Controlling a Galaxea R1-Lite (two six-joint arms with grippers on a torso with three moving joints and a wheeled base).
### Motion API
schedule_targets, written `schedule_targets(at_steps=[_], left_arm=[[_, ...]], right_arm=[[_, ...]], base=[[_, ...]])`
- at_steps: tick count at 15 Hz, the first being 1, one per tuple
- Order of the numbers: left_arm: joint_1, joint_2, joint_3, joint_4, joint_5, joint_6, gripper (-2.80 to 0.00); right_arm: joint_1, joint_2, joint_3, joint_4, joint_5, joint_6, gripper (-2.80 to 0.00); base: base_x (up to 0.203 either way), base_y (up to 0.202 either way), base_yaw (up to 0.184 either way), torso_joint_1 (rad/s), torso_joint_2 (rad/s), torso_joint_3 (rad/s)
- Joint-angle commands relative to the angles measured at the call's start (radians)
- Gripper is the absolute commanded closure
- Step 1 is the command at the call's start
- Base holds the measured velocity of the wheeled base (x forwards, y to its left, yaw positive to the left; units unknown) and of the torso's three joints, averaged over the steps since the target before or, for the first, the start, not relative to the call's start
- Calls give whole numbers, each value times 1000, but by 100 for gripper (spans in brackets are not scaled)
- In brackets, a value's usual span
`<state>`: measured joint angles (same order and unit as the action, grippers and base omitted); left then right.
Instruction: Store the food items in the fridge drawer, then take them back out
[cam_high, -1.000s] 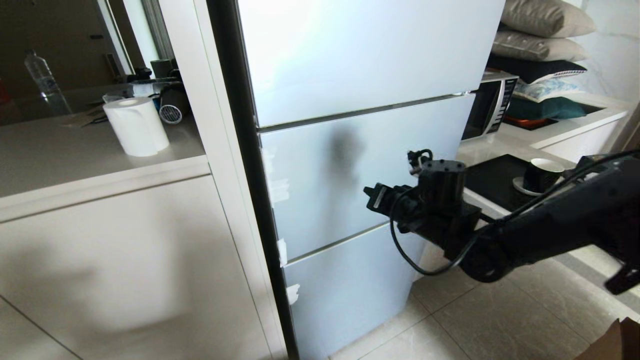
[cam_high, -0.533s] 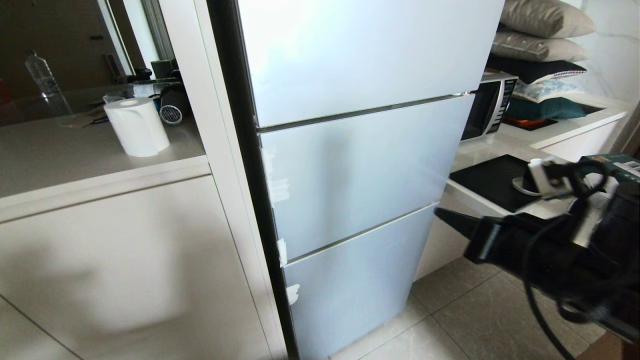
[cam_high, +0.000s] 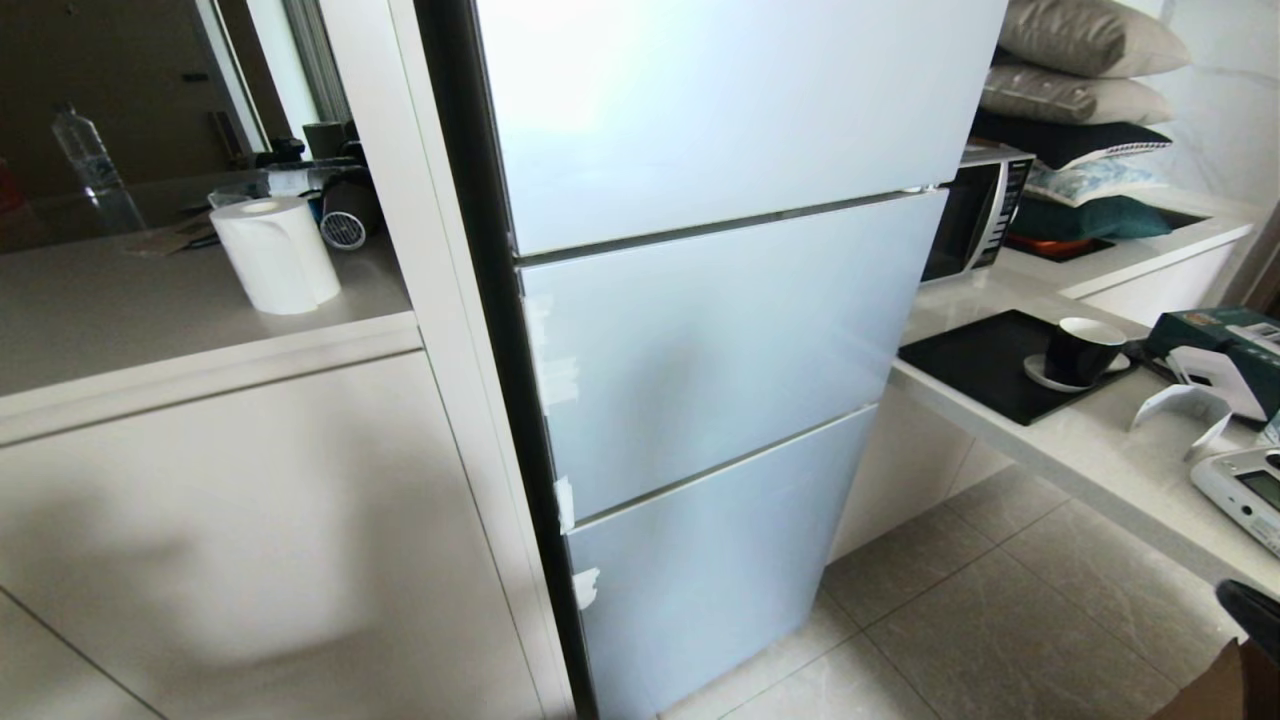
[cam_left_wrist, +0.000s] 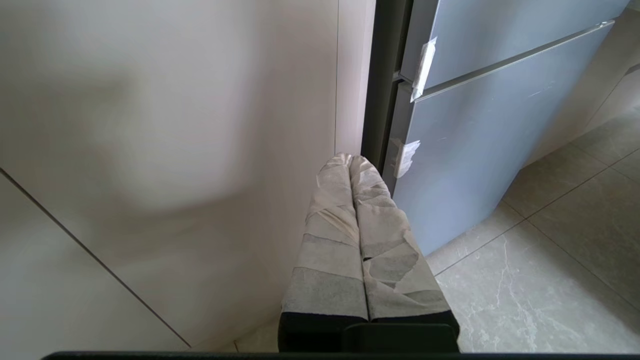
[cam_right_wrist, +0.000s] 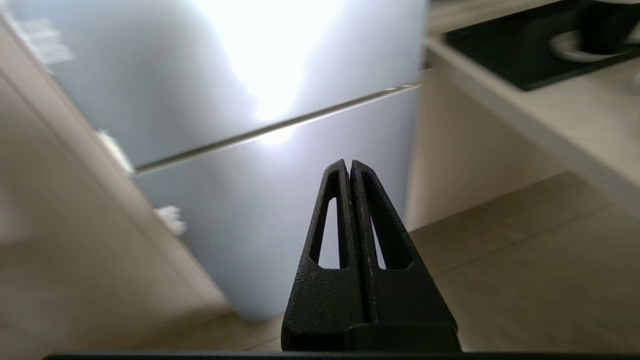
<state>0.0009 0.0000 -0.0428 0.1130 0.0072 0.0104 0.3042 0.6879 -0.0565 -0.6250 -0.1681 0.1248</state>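
Head view: fridge (cam_high: 700, 330), tall, three frosted pale-blue door panels, all shut; seams between panels run level, white tape scraps (cam_high: 566, 500) on the left edge. Drawer and fruit: not visible in any view, presumably behind the shut panels; cannot tell which one. Handling, judged: panels are stiff, smooth and likely slippery, no handle showing, so purchase would be at a seam or a free side edge; a clear plastic bin should be light and rigid, best taken at its front wall; a glossy round fruit would be firm but apt to slip, best pinched across its widest part. Cabinet (cam_high: 250, 520), left, a narrow dark gap from the fridge, no room there. Counter (cam_high: 1080, 450), right, its edge jutting near the lower panels, bearing a black mat and cup (cam_high: 1085, 350). Floor (cam_high: 980, 620), near right, tiled, the open room for approach. Right gripper (cam_right_wrist: 349, 167), fingers pressed together, empty, facing the lower seam, apart from it. Left gripper (cam_left_wrist: 350, 160), taped fingers closed, empty, low by the fridge's left edge, parked.
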Motion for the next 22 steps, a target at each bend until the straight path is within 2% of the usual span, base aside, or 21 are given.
schedule_targets(at_steps=[1, 3, 6, 9, 11, 22], left_arm=[[1, 2, 0, 1, 0, 0, 0], [1, 2, 0, 1, 0, 0, 0], [1, 2, 0, 1, 0, -1, 0], [1, 2, 0, 1, 0, 0, 0], [1, 2, 0, 1, 0, 0, 0], [1, 2, 0, 1, 0, 0, 0]], right_arm=[[-156, -384, 31, 274, 83, -67, 0], [-234, -584, 40, 489, 140, -132, 0], [-300, -690, 56, 628, 186, -213, 0], [-300, -689, 57, 628, 185, -191, 0], [-300, -689, 57, 624, 170, -136, 0], [-300, -689, 57, 625, 173, -145, 0]], base=[[0, 0, 0, 0, 0, 0], [0, 0, 0, 0, 0, 0], [0, 0, 0, 0, 0, 0], [0, 0, 0, 0, 0, 0], [0, 0, 0, 0, 0, 0], [0, 0, 0, 0, 0, 0]])
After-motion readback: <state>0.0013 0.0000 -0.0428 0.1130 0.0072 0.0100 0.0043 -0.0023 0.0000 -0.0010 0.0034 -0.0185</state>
